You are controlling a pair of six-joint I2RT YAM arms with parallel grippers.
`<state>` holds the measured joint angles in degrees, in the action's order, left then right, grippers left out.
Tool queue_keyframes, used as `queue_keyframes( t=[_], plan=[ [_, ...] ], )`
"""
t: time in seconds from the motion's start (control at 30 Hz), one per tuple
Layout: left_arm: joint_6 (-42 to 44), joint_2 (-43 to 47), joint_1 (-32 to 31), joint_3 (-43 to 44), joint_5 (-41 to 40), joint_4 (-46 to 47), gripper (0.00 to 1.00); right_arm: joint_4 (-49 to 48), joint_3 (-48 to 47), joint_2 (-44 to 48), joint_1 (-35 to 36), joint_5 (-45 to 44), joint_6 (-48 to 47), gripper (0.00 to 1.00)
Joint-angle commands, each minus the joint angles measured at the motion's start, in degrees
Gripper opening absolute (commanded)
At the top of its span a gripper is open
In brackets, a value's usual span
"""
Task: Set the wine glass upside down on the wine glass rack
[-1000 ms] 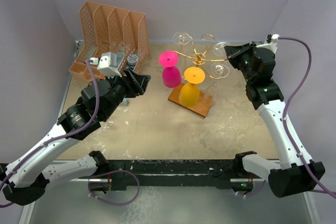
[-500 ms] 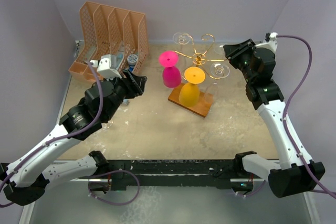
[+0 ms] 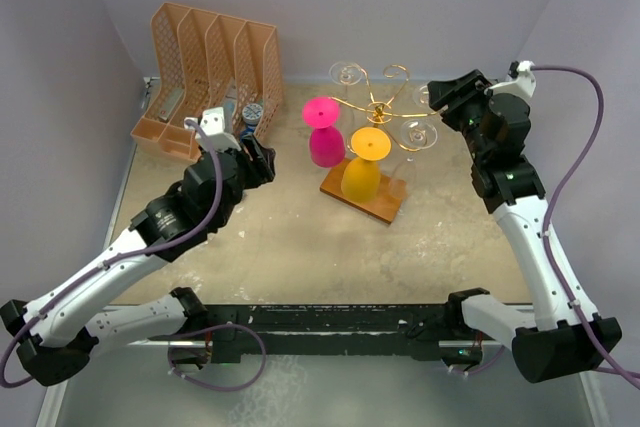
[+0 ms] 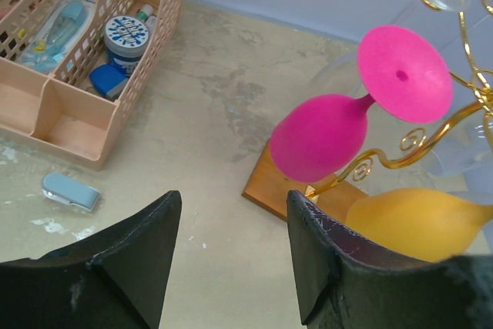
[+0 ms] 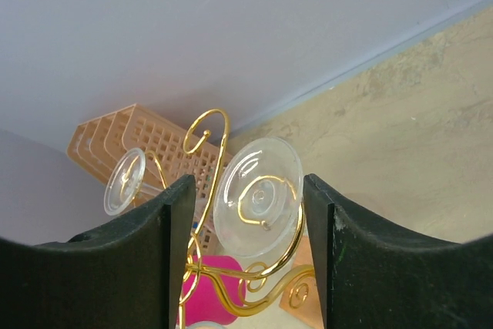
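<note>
Right gripper (image 5: pixel 248 186): my two fingers stand wide apart and clamp nothing. The clear foot of the wine glass (image 5: pixel 258 194) lies between them, with a visible gap on its left side; on the right I cannot tell whether it touches. The foot sits in a curled arm of the wine glass rack (image 5: pixel 206 125), at the rack's right side, facing my wrist camera; the bowl beneath is hidden. My right arm rises from its near-right base along the right edge, wrist turned left toward the rack. Left gripper (image 4: pixel 231 202): fingers apart, nothing between them, held above the table (image 3: pixel 300 237). That arm stretches from the near-left base toward the far middle, elbow bent. Beyond it, a pink glass (image 4: pixel 320 136) and a yellow glass (image 4: pixel 416 221) hang inverted on the rack. An orange organizer (image 3: pixel 215 47) stands far left.
</note>
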<state>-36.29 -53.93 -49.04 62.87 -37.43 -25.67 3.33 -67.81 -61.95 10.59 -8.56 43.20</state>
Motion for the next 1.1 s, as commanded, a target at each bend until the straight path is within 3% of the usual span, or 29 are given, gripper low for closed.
queue_keyframes(
  t=[0.0, 0.1, 0.23, 0.43, 0.47, 0.57, 0.63, 0.9, 1.07],
  plan=[
    [1.71, -1.43, -0.01, -0.25, -4.44, 0.12, 0.55, -3.94, -2.33, 1.06, 0.13, -2.51, -3.67, 0.63],
    [2.81, -2.47, 0.12, -0.06, -6.36, -0.26, 0.58, -3.41, -3.25, 1.19, 0.13, -4.00, -4.42, 0.64],
    [4.36, -4.19, 2.05, 1.93, -11.28, -3.99, 0.69, -2.39, -4.20, 2.57, 0.13, -6.83, -4.16, 0.63],
    [4.43, -3.82, 9.17, 1.92, -8.20, -6.33, 0.70, -2.66, -2.62, 8.58, 0.13, -10.57, -3.88, 0.63],
    [3.71, -3.83, 10.35, 1.80, -7.99, -7.23, 0.68, -2.47, -2.59, 9.70, 0.13, -10.26, -4.21, 0.63],
    [1.61, -3.15, 13.86, 0.64, -8.08, -9.61, 0.45, -1.49, -2.19, 13.53, 0.13, -7.16, -6.30, 0.63],
    [0.33, -1.97, 14.75, -1.21, -9.74, -10.43, 0.40, -1.45, -0.86, 16.24, 0.13, -3.15, -8.43, 0.63],
    [-3.63, 0.19, 17.09, -5.53, -13.26, -17.49, 0.46, 0.34, 3.61, 25.07, 0.13, 8.62, -11.98, 0.61],
    [-3.61, -0.25, 25.54, -8.20, -5.83, -17.45, 0.48, 0.48, 5.30, 27.39, 0.13, 10.61, -12.40, 0.61]
  ],
)
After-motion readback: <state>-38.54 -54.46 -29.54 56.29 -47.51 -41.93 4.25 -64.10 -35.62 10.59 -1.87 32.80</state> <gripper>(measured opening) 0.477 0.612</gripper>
